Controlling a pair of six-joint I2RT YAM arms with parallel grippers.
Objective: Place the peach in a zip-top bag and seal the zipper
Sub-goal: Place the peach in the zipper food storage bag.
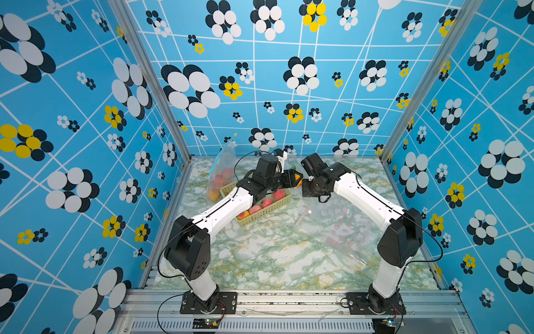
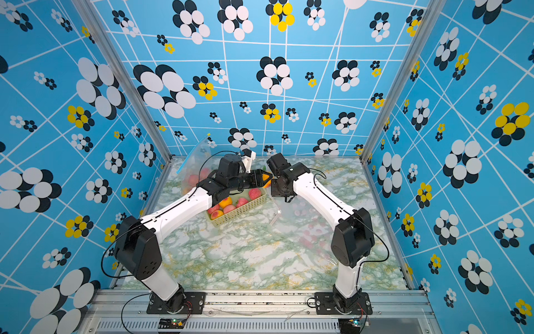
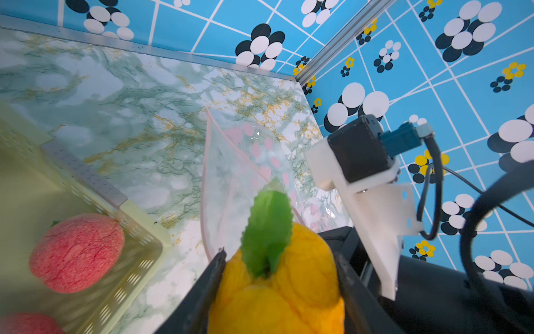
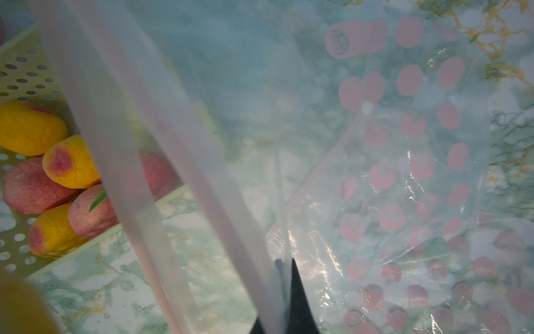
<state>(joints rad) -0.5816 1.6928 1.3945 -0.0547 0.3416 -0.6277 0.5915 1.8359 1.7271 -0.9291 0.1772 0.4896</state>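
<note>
The peach (image 3: 277,292), yellow-orange with a green leaf (image 3: 267,228) at its stem, is clamped between the two black fingers of the left gripper (image 3: 278,256), which stand about half apart to fit around it. In both top views it shows as an orange tip just below the middle of the frame, held up off the marble table (image 1: 274,260) over the far right end of the pale green basket (image 1: 261,214). It is close beside the right arm's wrist.

The right gripper (image 4: 286,267) has its fingers pressed together on the rim of the zip-top bag (image 4: 404,173), a clear one printed with pink dots. That edge is lifted, and the rest of the bag trails down onto the table in the right half of the top views. From the left wrist the bag's mouth gapes as a pink-edged triangle just beyond the peach, which is still outside it.

More peaches, red and yellow, lie in the basket. A second clear bag (image 1: 222,170) holding fruit leans against the back wall, left of centre.
</note>
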